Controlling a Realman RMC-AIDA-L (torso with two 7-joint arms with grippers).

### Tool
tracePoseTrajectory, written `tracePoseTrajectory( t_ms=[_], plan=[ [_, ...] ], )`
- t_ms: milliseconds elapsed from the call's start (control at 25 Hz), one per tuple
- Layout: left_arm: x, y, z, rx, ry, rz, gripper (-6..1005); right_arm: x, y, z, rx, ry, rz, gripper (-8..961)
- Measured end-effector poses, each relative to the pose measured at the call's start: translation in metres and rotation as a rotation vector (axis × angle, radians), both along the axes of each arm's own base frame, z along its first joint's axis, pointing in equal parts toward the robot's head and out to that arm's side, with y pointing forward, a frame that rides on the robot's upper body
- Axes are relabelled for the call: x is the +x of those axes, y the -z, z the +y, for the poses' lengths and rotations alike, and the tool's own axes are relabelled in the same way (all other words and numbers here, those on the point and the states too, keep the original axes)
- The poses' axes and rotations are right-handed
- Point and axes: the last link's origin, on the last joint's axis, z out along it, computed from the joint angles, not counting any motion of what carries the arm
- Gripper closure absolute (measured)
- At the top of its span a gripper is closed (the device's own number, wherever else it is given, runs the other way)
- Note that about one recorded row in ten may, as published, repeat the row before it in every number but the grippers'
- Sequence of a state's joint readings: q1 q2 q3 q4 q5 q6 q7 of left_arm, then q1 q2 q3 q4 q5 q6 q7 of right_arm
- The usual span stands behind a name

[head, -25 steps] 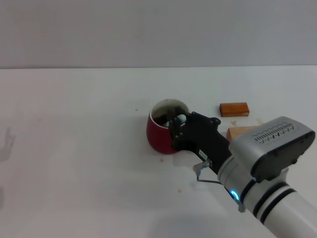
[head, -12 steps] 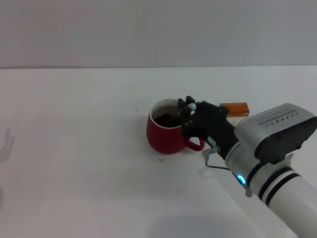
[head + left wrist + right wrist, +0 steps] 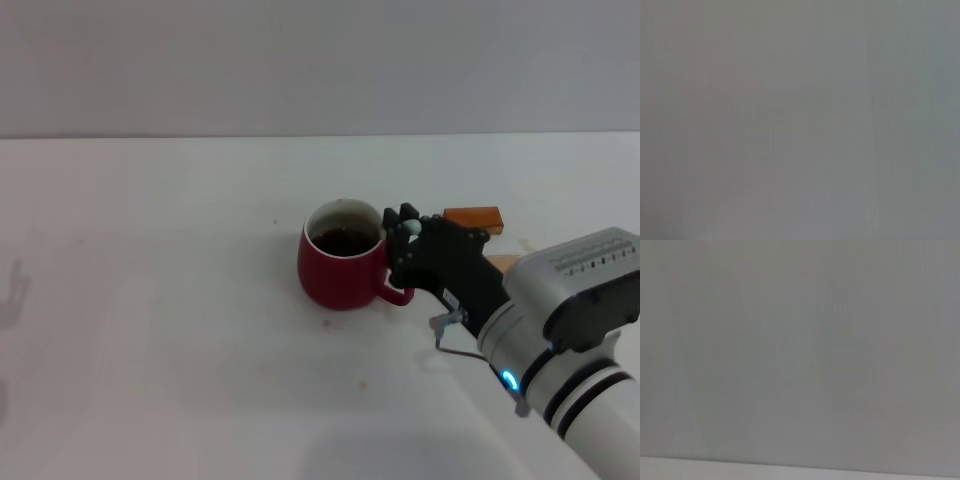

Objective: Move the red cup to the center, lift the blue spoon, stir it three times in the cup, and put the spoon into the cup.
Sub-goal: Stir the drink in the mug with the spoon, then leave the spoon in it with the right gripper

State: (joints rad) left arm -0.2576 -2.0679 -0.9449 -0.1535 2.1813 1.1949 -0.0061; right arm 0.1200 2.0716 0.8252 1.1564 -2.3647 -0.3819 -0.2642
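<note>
Just beside right end effector (image 3: 403,232): red cup (image 3: 340,266).

From my seat the red cup (image 3: 343,267) sits mid-table (image 3: 150,300), handle pointing right. My right gripper (image 3: 403,235) is just right of its rim (over the handle), with two wooden blocks (image 3: 472,220) behind the arm, further right.

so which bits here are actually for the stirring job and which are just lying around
For the job:
- the red cup, dark liquid inside
- the blue spoon, only its pale tip showing at the right gripper, beside the cup

Lying about:
- orange-brown wooden block behind the gripper
- tan wooden block, mostly hidden by the arm
</note>
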Motion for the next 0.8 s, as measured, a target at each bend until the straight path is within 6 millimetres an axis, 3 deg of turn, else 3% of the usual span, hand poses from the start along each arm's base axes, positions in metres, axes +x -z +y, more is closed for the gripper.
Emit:
tracePoseTrajectory(
  t_ms=[400,800],
  plan=[
    [0.000,0.001,0.000,-0.001,0.000,-0.001,152,-0.019,0.015,0.000,-0.052,-0.068,-0.007,819],
    [0.000,0.001,0.000,-0.002,0.000,-0.001,152,-0.018,0.014,0.010,-0.047,-0.048,0.010,787]
  ],
)
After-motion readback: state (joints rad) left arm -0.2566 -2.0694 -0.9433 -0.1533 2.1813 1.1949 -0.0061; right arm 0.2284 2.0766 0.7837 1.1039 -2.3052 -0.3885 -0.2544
